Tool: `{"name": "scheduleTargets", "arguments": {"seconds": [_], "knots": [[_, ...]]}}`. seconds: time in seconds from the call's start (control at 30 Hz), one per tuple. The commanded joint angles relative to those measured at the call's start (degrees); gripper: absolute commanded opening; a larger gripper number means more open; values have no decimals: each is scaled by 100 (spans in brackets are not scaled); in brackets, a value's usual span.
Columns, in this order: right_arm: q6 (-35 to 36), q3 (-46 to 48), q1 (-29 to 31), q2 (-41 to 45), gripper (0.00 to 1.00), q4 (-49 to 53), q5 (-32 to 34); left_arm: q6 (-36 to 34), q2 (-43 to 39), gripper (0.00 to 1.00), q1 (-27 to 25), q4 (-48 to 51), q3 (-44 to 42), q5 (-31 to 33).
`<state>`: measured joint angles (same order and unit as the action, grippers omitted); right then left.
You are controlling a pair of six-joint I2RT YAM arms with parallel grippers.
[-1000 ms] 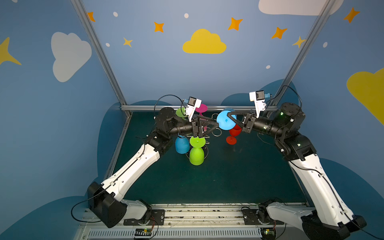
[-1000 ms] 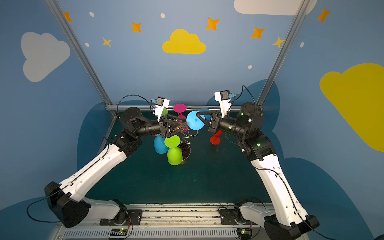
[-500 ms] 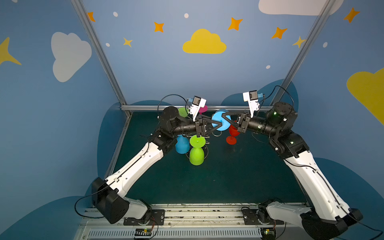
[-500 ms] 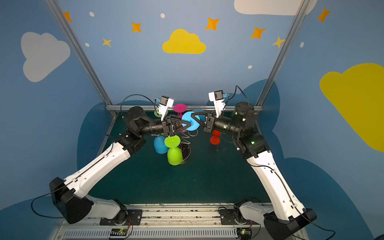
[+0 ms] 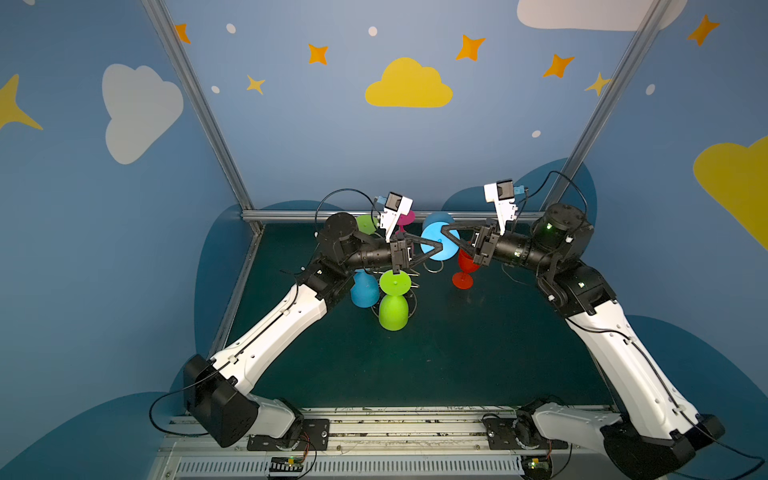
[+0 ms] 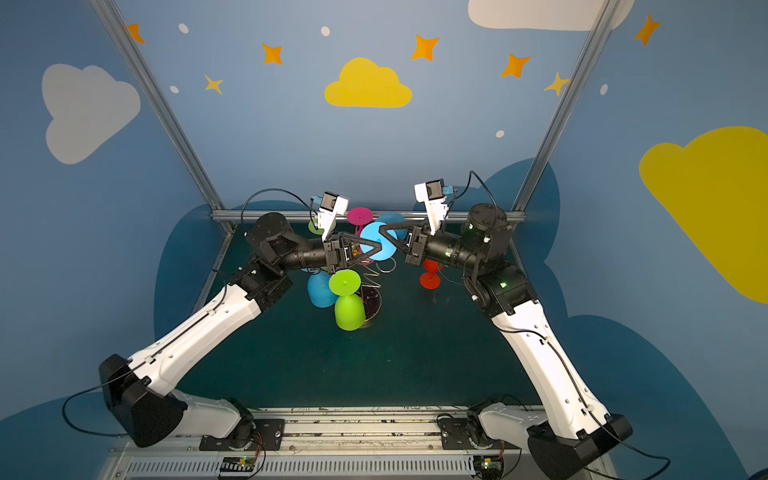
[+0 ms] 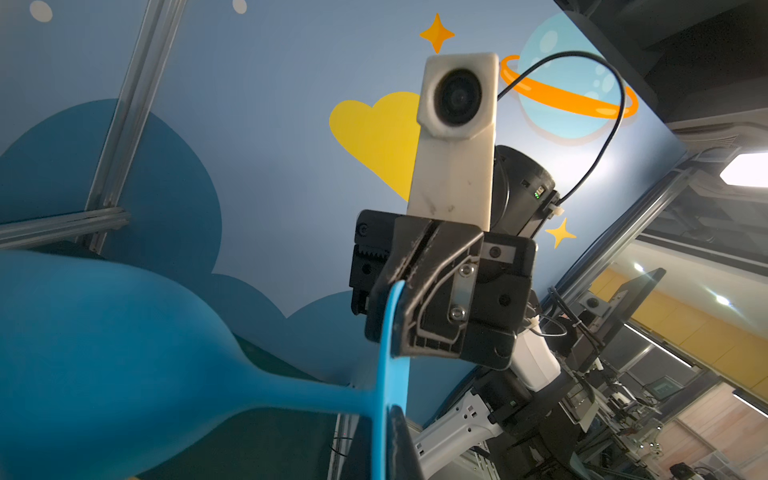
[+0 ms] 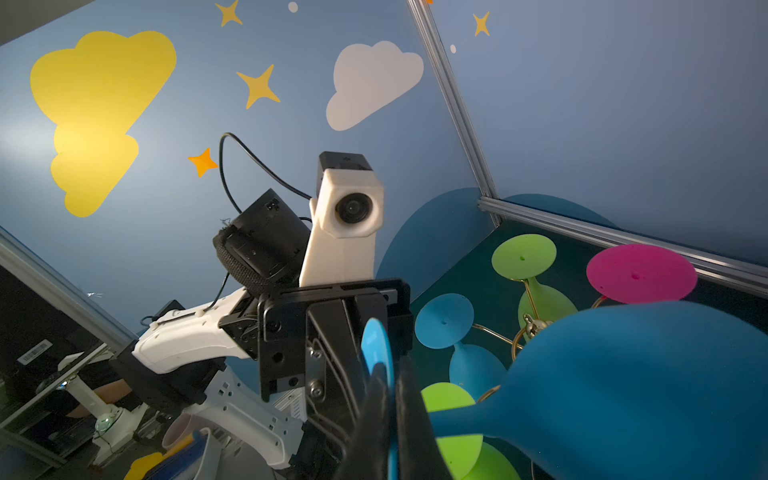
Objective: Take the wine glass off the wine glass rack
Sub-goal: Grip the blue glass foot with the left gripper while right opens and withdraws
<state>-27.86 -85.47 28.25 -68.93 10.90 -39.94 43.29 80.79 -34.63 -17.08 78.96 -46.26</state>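
Since a second ago, the blue wine glass (image 5: 444, 252) has been carried slightly towards the middle by the right gripper (image 5: 443, 231), and the left gripper (image 5: 438, 245), then spread wide beside the rack, has been brought up to the glass and closed on it. The glass is now held in the air on its side, with the round foot turned towards the front and the darker bowl pointed at the back wall (image 5: 374, 158). In both top views it is placed above and just to the right of the wine glass rack (image 6: 371, 298); whether any wire arm is touched by it cannot be told. The foot is pinched at its rim from both sides: the right jaws are seen in the left wrist view clamped tight on the thin disc, and the left jaws are seen likewise in the right wrist view, with only the disc between them. On the rack, whose gold wires rise from a dark marbled base, a lime green glass (image 5: 392, 311) is hung bowl down at the front, a light blue glass (image 5: 365, 292) beside it to the left, and a second green glass (image 5: 365, 223) and a magenta glass (image 5: 406, 217) at the back. A red glass (image 5: 462, 279) is stood upright on the dark green mat (image 5: 457, 353), near the rack and partly hidden by the right gripper.
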Motion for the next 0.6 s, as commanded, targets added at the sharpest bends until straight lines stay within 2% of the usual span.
{"name": "scheduleTargets", "arguments": {"seconds": [0.0,0.03,0.1,0.2,0.3,0.4,0.57], "knots": [[22,74,58,34,0,133,102,71,-232,3,-17,-420,78,56],[75,73,58,68,2,177,146,108,-265,3,-7,-423,68,84],[147,97,50,193,24,236,304,181,-354,3,25,-364,67,146],[314,175,42,443,48,305,545,453,-424,3,150,-251,76,239],[616,379,23,785,66,373,971,1045,-433,3,354,-290,95,225],[972,712,-36,1184,76,380,1476,1747,-374,3,579,-513,84,86],[1943,1365,-99,1614,81,107,1975,2531,-240,3,760,-759,116,-175]]}}
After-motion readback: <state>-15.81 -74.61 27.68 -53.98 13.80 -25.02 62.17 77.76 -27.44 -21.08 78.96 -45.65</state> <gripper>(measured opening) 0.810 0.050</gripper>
